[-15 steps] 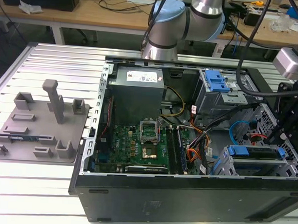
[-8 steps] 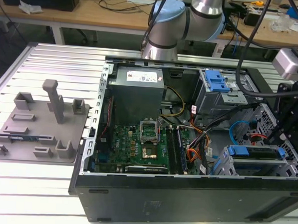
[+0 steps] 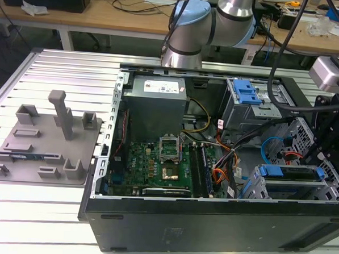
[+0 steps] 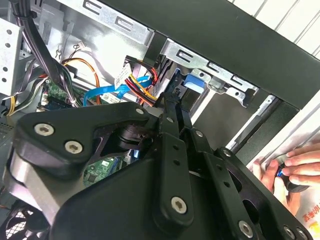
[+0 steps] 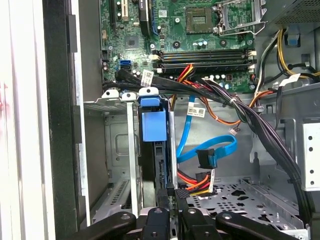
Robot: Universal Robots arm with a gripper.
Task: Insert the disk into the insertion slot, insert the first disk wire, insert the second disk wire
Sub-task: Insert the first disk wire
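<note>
Disk [image 5: 153, 126] seated edge-on in slot [image 5: 117, 150], at 4 o'clock of the case [image 3: 210, 220] in the exterior view. Pincer [image 5: 176, 196] narrow, clamped on red wire [image 5: 197, 181] plug, right at disk's end. Blue wire [image 5: 220, 147] just beside, plug apart from disk. Hand [image 4: 295, 170] at case edge.

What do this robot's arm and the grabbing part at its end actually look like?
The robot arm is built of rounded silver metal tubes with pale blue caps on its joints, and thick black cables loop beside it. The gripper is a matte black linkage of flat bars and plates, studded with round silver screw heads.
</note>
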